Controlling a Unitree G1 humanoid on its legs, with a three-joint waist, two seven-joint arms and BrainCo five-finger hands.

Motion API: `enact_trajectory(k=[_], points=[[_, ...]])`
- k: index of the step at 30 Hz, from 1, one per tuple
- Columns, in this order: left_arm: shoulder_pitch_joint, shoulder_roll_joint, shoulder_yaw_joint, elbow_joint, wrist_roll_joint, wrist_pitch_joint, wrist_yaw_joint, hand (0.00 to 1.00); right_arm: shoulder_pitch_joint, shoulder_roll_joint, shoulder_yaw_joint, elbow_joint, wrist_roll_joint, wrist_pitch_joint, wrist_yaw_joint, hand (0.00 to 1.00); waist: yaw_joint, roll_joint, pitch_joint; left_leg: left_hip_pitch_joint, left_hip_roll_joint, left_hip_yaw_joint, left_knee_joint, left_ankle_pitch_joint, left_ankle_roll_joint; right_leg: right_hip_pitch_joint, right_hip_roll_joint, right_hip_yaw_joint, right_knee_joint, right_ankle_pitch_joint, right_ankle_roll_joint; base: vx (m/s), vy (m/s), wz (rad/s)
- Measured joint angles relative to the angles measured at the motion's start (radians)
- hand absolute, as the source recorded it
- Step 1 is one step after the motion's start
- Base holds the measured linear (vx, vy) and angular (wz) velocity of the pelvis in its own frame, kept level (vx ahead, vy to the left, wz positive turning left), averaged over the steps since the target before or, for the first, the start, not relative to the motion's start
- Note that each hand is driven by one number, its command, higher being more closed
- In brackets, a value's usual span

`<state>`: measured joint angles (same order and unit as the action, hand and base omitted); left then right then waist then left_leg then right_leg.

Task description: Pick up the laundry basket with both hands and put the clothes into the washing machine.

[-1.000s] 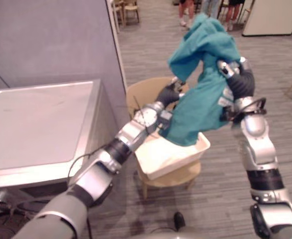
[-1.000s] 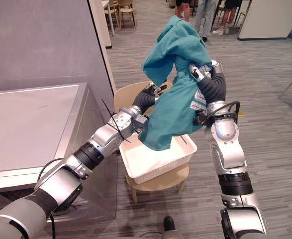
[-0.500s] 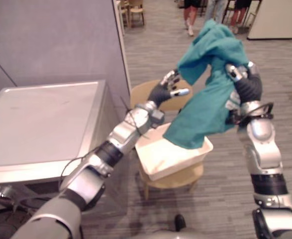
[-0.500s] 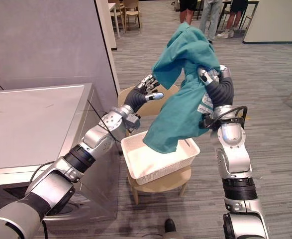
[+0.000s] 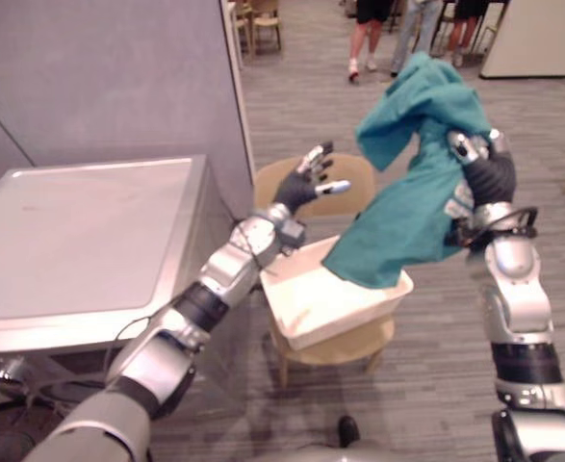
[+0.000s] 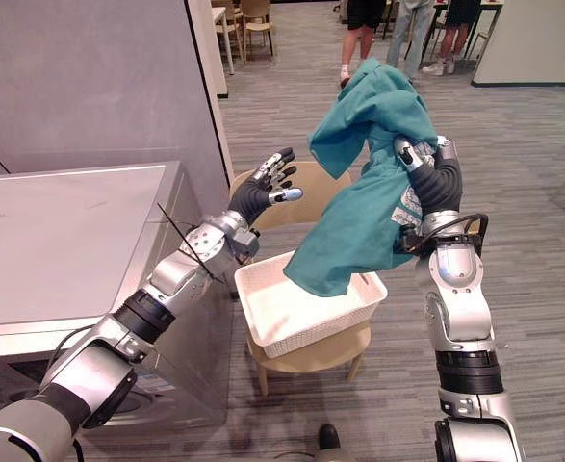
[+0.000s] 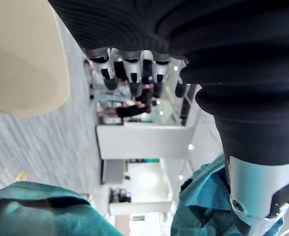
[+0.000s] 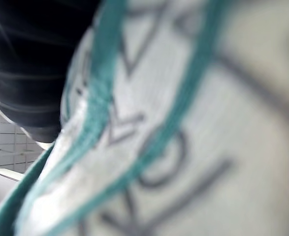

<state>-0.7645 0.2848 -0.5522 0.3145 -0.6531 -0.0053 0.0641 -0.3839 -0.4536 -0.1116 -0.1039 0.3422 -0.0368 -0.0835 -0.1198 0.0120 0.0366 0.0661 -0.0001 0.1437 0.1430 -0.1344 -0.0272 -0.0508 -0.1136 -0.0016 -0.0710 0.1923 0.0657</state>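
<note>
Since the washing machine stands out past the left hand, loading looks like the step in hand. The teal garment hangs from the right hand, which is clamped on it above the white laundry basket. The next move should bring the left hand in to take hold of the garment. The left wrist view shows that hand's fingers spread and empty; the right wrist view shows the garment's label.

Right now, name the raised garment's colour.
The garment is plain teal, best seen in the right eye view.

The garment is teal, the basket white, the chair tan, the washing machine silver-grey.
</note>
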Motion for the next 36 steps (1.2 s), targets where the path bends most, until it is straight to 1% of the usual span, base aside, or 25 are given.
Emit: enact_trajectory(k=[5, 8, 10, 14, 15, 20, 25, 30, 36], points=[[-0.001, -0.048, -0.069, 0.004, 0.037, 0.003, -0.017, 0.0, -0.012, -0.01, 0.013, 0.0, 0.0, 0.001, 0.002, 1.0, 0.0, -0.001, 0.0, 0.0, 0.0, 0.0, 0.0, 0.0, 0.0, 0.0, 0.0, 0.001, 0.0, 0.0, 0.0, 0.0, 0.0, 0.0], [-0.001, -0.076, -0.091, 0.01, 0.037, 0.008, -0.021, 0.0, -0.032, -0.018, 0.021, 0.0, 0.0, 0.001, 0.002, 1.0, 0.0, -0.001, 0.0, -0.001, 0.0, 0.001, 0.0, 0.0, 0.0, -0.002, 0.0, 0.002, 0.0, 0.0, 0.0, 0.0, 0.0, 0.0], [-0.006, -0.091, -0.121, 0.01, 0.041, 0.012, -0.022, 0.0, -0.055, -0.034, 0.052, -0.006, 0.0, 0.001, 0.007, 1.0, -0.001, -0.001, -0.001, -0.002, 0.0, 0.003, 0.0, 0.0, 0.0, -0.004, 0.001, 0.003, 0.0, 0.0, 0.0, 0.0, 0.0, 0.0], [-0.025, -0.127, -0.166, 0.032, 0.07, 0.021, -0.025, 0.0, -0.063, -0.034, 0.084, -0.027, -0.001, 0.001, 0.023, 1.0, 0.0, -0.002, -0.001, -0.003, 0.0, 0.003, 0.0, 0.0, 0.0, -0.005, 0.0, 0.003, 0.0, 0.0, 0.0, 0.0, 0.0, 0.0], [-0.036, -0.149, -0.17, 0.053, 0.076, 0.024, -0.028, 0.0, -0.065, -0.034, 0.096, -0.031, -0.001, 0.001, 0.025, 1.0, 0.0, -0.002, 0.0, -0.003, 0.0, 0.004, 0.0, -0.001, 0.0, -0.005, 0.0, 0.004, 0.0, 0.0, 0.0, 0.0, 0.0, 0.0], [-0.068, -0.169, -0.195, 0.083, 0.076, 0.024, -0.031, 0.0, -0.085, -0.039, 0.104, -0.03, -0.001, 0.001, 0.031, 1.0, -0.001, -0.003, 0.0, -0.003, 0.0, 0.006, 0.0, -0.001, 0.001, -0.007, 0.001, 0.006, 0.0, 0.0, 0.0, 0.0, 0.0, 0.0], [-0.084, -0.17, -0.196, 0.088, 0.074, 0.024, -0.028, 0.0, -0.105, -0.063, 0.121, -0.03, -0.001, 0.001, 0.043, 1.0, -0.001, -0.004, 0.0, -0.003, 0.0, 0.009, 0.0, -0.001, 0.001, -0.008, 0.001, 0.009, 0.0, 0.0, 0.0, 0.0, 0.0, 0.0], [-0.089, -0.17, -0.193, 0.088, 0.071, 0.024, -0.017, 0.0, -0.118, -0.064, 0.124, -0.03, -0.002, 0.001, 0.045, 1.0, -0.001, -0.005, 0.0, -0.002, 0.0, 0.018, 0.0, -0.003, 0.004, -0.011, 0.002, 0.017, 0.0, 0.0, 0.0, 0.0, -0.001, -0.05], [-0.111, -0.168, -0.173, 0.089, 0.032, 0.024, -0.006, 0.0, -0.131, -0.064, 0.127, -0.031, -0.002, 0.001, 0.053, 1.0, -0.001, -0.008, -0.001, -0.001, 0.0, 0.025, 0.001, -0.007, 0.01, -0.013, 0.003, 0.027, -0.001, 0.0, 0.0, -0.01, -0.008, -0.04]])
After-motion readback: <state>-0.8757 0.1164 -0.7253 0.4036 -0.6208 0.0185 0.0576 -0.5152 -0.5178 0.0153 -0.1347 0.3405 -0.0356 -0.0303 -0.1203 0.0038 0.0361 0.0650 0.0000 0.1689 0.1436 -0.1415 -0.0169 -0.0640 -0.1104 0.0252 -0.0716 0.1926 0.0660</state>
